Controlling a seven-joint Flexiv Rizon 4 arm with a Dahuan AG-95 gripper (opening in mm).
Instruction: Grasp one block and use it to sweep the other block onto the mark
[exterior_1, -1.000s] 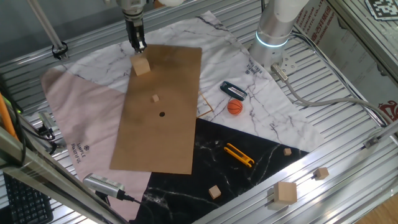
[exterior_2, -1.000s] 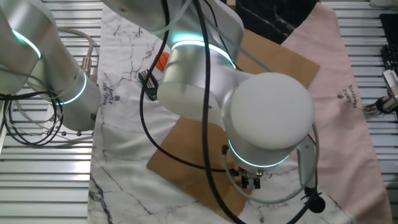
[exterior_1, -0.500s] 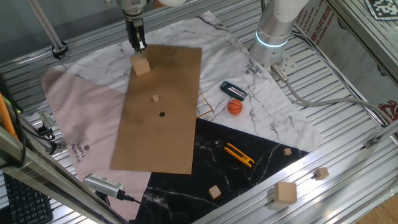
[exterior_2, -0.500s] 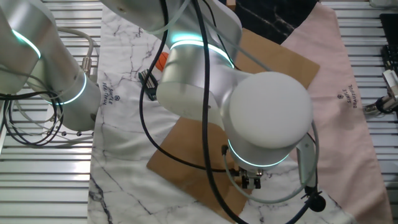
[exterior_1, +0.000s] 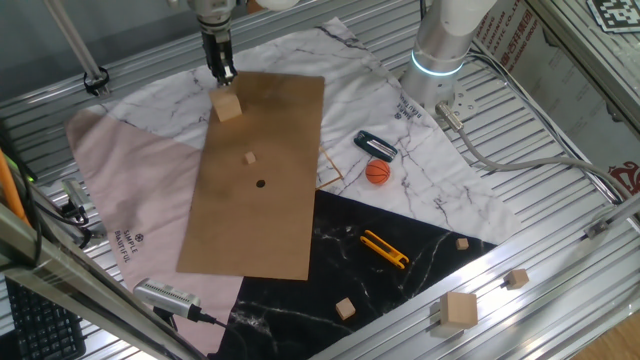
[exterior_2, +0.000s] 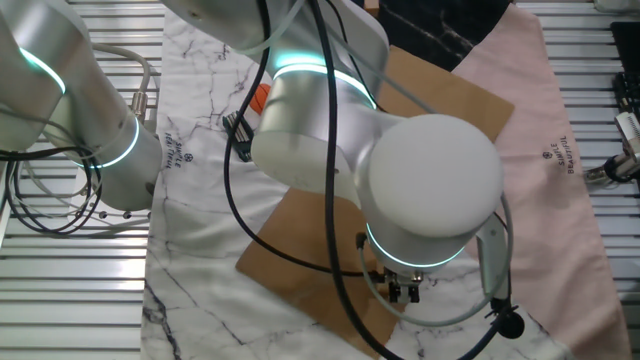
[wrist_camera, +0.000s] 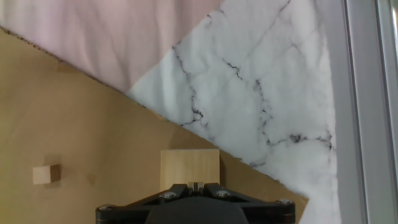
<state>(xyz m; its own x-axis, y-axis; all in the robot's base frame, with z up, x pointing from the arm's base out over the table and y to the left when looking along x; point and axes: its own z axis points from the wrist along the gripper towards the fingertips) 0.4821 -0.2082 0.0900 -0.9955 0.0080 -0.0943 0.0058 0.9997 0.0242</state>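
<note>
Currently the larger pale tan wooden cube (exterior_1: 228, 106) sits near the far edge of the brown cardboard sheet (exterior_1: 262, 215), directly beneath the two-finger gripper (exterior_1: 222, 72), which is closed. For a sound grasp, the fingers should be centred over opposite flat faces and lowered squarely, so that the tiny tan cube (exterior_1: 249, 158) can afterwards be swept toward the small dark round mark (exterior_1: 261, 183).

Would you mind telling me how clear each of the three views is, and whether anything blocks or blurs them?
One fixed view: sharp, evenly lit, large block and tiny cube plainly visible. The other fixed view: the arm fills the frame, hiding both blocks. Hand view: gripper housing dark along the bottom edge, large block crisp.
</note>
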